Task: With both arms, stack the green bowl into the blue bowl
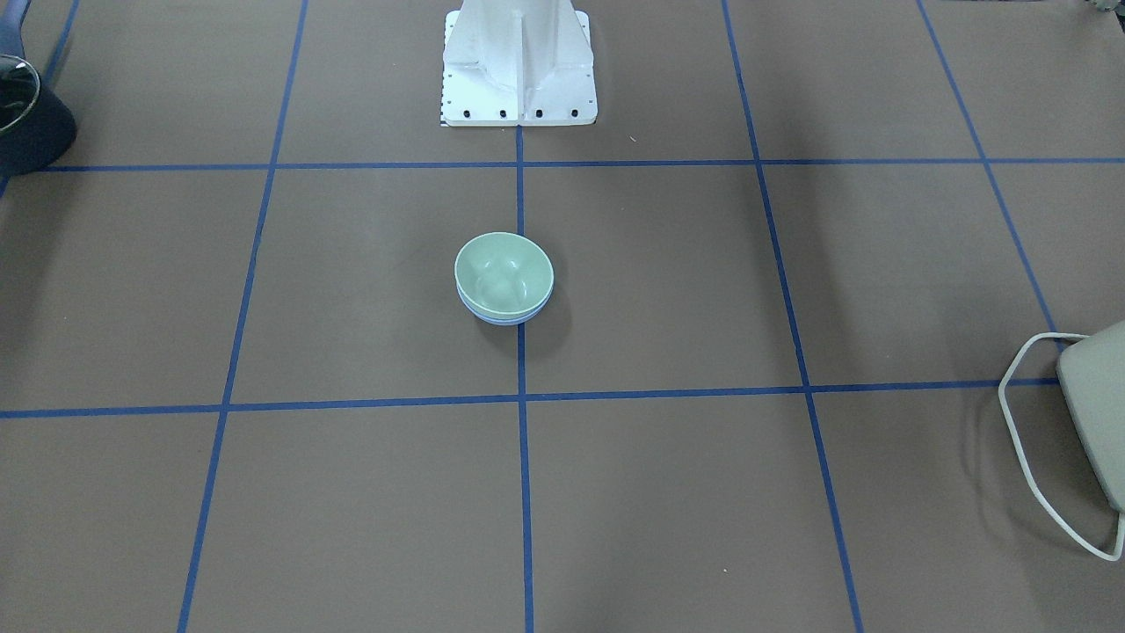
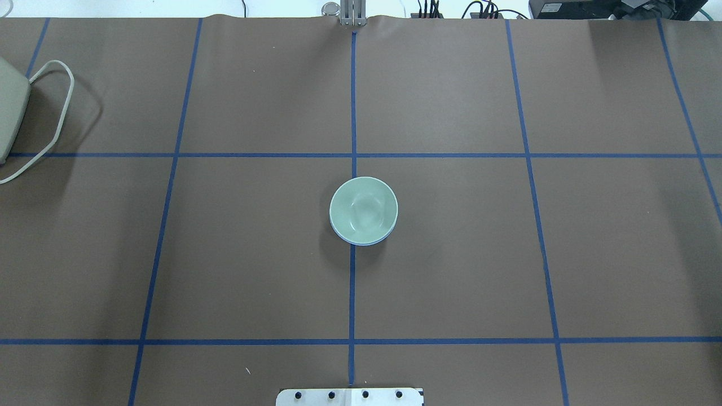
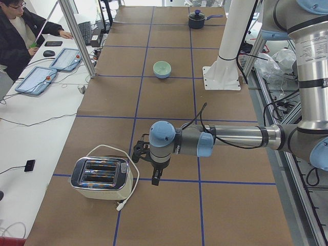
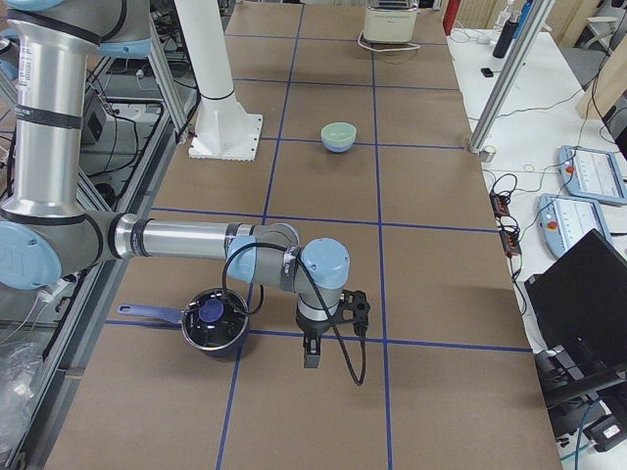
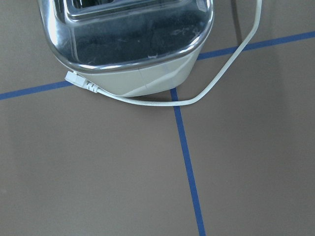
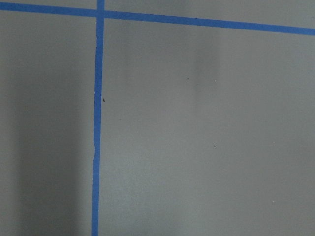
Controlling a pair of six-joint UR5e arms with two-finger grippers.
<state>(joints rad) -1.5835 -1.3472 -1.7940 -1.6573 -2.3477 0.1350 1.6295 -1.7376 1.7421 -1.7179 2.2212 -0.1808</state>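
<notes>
The green bowl (image 1: 504, 271) sits nested inside the blue bowl (image 1: 507, 321) at the middle of the table, on the centre tape line. Only a thin blue rim shows under it, also in the overhead view, where the green bowl (image 2: 364, 208) covers the blue bowl (image 2: 361, 243). Both arms are far from the bowls. My left gripper (image 3: 155, 177) hangs low beside the toaster. My right gripper (image 4: 312, 354) hangs low beside the navy pot. Each gripper shows only in a side view, and both are open. No fingers show in the wrist views.
A cream toaster (image 3: 100, 177) with a loose white cord (image 5: 216, 83) stands at the table's left end. A dark navy pot (image 4: 216, 323) with a glass lid stands at the right end. The white pedestal (image 1: 518, 70) stands behind the bowls. An operator (image 3: 20, 31) sits at a side desk.
</notes>
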